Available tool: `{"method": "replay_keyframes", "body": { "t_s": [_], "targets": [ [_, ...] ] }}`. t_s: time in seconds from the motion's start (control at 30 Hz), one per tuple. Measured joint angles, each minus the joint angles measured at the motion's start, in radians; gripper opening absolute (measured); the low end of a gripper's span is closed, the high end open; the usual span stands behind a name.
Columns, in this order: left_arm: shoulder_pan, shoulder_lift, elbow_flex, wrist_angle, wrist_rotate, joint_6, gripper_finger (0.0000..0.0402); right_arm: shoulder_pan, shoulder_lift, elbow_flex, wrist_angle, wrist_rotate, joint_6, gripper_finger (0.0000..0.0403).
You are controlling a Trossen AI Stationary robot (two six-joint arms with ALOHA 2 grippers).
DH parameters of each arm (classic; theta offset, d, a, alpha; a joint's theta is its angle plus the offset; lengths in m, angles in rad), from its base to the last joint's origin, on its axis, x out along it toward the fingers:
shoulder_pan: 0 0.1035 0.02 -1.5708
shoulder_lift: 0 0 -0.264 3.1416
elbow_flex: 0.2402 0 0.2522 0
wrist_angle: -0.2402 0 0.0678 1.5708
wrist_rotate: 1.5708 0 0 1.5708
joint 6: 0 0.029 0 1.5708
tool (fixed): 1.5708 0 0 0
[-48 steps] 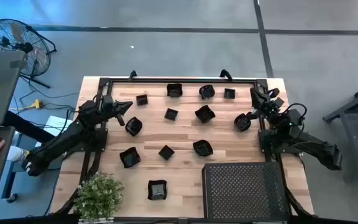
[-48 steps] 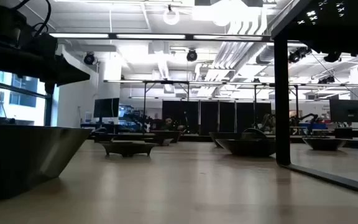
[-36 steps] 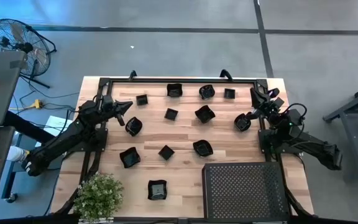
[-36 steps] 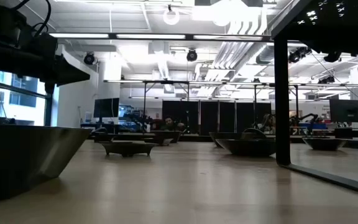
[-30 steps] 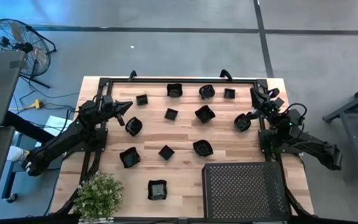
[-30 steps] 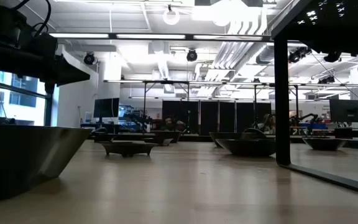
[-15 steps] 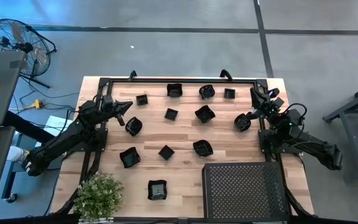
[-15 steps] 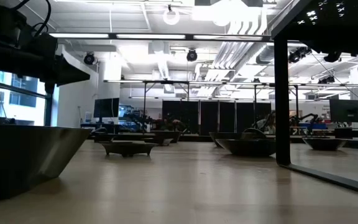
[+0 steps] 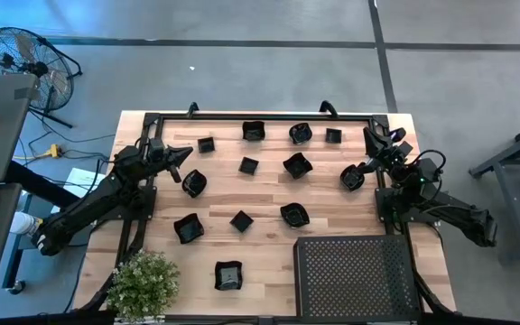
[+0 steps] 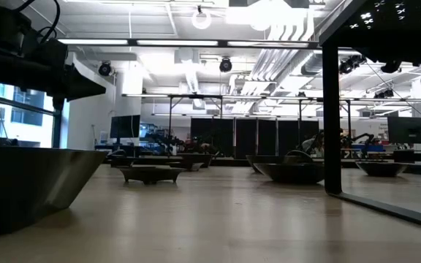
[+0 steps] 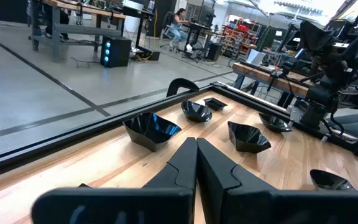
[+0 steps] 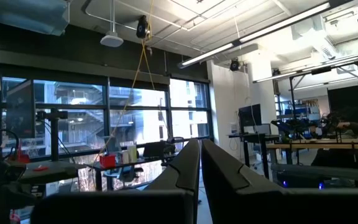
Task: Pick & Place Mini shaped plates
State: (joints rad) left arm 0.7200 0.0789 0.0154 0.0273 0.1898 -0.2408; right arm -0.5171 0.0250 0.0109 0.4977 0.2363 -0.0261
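Note:
About a dozen small glossy black mini shaped plates lie flat and scattered on the wooden table, among them a square one (image 9: 248, 165), a wavy one (image 9: 297, 165) and one near the front edge (image 9: 228, 275). My left gripper (image 9: 186, 153) is shut and hovers at the table's left side, between two plates (image 9: 206, 144) (image 9: 194, 183). In the left wrist view its shut fingers (image 11: 196, 149) point at several plates, the nearest (image 11: 152, 129) just ahead. My right gripper (image 9: 371, 137) is shut above the far right corner, beside a plate (image 9: 352, 177); its wrist view (image 12: 200, 146) shows only the room.
A large black perforated tray (image 9: 355, 275) fills the near right corner. A potted green plant (image 9: 143, 284) stands at the near left corner. A black frame rail (image 9: 260, 116) runs along the far edge. The low view shows one plate close up (image 10: 28, 183) and others farther off (image 10: 150, 173).

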Motion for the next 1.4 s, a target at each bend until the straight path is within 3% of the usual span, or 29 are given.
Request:
{"method": "replay_keyframes", "body": {
  "t_s": [0.87,1.07,1.23,1.4],
  "targets": [
    [0.0,0.0,0.0,0.0,0.0,0.0,0.0001,0.0,0.0,0.0,0.0,-0.001,0.004,0.0012],
    [0.0,0.0,0.0,0.0,0.0,0.0,0.0001,0.0,0.0,0.0,0.008,-0.018,0.242,0.0012],
    [0.0,0.0,0.0,0.0,0.0,0.0,0.0001,0.0,0.005,0.002,0.052,-0.008,0.314,0.0012],
    [0.0,0.0,0.0,0.0,0.0,0.0,0.0001,0.003,0.077,0.142,-0.211,-0.09,0.338,0.0002]
  ]
}}
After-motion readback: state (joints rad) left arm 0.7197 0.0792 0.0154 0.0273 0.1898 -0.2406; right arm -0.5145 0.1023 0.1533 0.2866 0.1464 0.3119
